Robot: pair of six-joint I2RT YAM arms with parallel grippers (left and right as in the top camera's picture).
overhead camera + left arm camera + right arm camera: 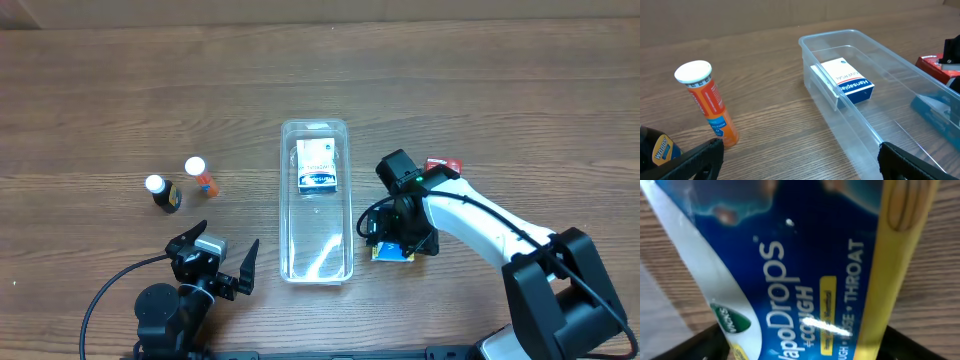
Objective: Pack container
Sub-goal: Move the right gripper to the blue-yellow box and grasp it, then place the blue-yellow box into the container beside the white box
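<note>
**Status.** The container (318, 235) sits mid-table between the two arms, with its long axis running away from the rig. One item is packed: a white-and-blue plaster box (318, 166) lies flat at the far end. The rest of the bin floor is bare. My est.: early stage, most of the packing is not yet done.

**Left to pack (my judgement).**
- Orange tube (200, 175) and dark bottle (165, 194) w/ white cap, both upright on the table (520, 90), left of the bin.
- Red box (443, 165), right of the bin.
- Blue-and-yellow lozenge pack (805, 280), just beside the bin's right wall, near end.

**Grippers.**
- L gripper (222, 250): fingers spread wide w/ nothing between them. It is at the near table edge, apart from the bottles.
- R gripper (392, 243): it is over the lozenge pack, w/ a dark finger (705, 340) at each lower corner of the wrist view and the pack between. I cannot tell whether they pinch it or only straddle it.

**Hidden / unclear.**
- Overhead: the R arm covers its own fingers and most of the pack, and the red box is partly behind the arm.
- R wrist view is blurred, so I can't confirm whether the pack is lifted or flat on the table.
- L wrist view crops the dark bottle to a label corner.
</note>
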